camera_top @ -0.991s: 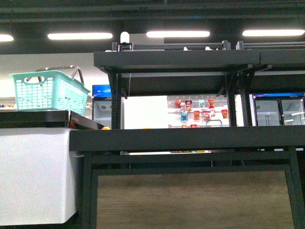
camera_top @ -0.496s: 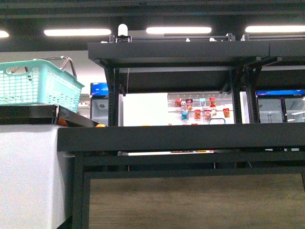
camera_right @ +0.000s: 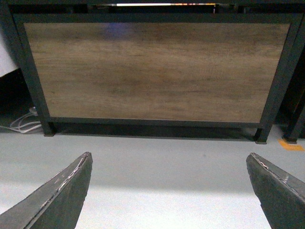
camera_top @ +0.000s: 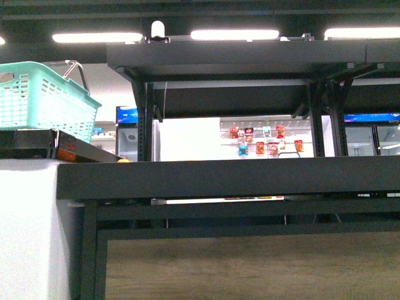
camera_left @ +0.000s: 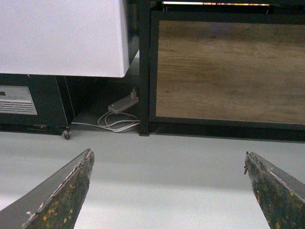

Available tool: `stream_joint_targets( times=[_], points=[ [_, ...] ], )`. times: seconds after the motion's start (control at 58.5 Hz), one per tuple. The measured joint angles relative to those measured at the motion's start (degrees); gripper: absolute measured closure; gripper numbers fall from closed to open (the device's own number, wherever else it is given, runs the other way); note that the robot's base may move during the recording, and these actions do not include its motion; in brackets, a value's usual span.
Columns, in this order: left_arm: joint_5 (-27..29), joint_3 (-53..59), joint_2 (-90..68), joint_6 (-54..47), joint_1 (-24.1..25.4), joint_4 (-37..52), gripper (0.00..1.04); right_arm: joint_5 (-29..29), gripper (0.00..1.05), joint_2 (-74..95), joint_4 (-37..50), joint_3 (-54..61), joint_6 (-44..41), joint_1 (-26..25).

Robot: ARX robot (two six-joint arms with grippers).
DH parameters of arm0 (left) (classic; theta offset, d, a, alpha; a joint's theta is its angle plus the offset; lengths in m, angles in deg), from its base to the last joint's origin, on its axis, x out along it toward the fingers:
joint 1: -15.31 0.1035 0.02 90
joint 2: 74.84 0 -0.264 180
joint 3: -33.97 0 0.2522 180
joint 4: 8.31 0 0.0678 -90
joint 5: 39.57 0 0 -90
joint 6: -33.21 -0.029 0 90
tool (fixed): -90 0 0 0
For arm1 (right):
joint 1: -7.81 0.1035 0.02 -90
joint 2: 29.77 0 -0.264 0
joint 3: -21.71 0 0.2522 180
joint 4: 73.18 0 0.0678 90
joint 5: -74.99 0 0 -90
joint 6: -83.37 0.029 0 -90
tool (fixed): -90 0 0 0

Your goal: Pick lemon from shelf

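Black metal makes up the shelf (camera_top: 237,178), which the front view catches from below, so that its middle deck shows only as a thick dark front edge and the deck's top face is hidden. The lemon is in none of the three views; I judge that it lies on a deck above that edge, out of my line of sight. A small orange sliver (camera_top: 123,160) peeks over the deck's left end, too orange to be taken for the lemon. Left of the shelf a teal basket (camera_top: 44,100) stands above a white cabinet (camera_top: 28,231). Neither arm appears in the front view. The left claw (camera_left: 167,153) is released, its two fingers spread wide with nothing between them, and it looks out low over the grey floor (camera_left: 167,138) toward the shelf's left corner post and a power strip (camera_left: 121,104) with its cable. The right claw (camera_right: 169,155) is likewise released and empty, squarely facing the wooden panel (camera_right: 157,71) that closes the shelf's base. The governing relation is therefore vertical: the fruit's likely place lies well above both claws, and each arm would need to rise before any reach. Which arm is nearer, and how the lemon's long axis runs, cannot be told from here.
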Motion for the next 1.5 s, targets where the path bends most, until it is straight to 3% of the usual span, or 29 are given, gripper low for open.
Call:
stream_joint_targets(
  times=[1.504],
  points=[
    [-0.1, 0.0, 0.0, 0.0, 0.0, 0.0, 0.08, 0.0, 0.07, 0.0, 0.0, 0.0, 0.0, 0.0]
  ],
)
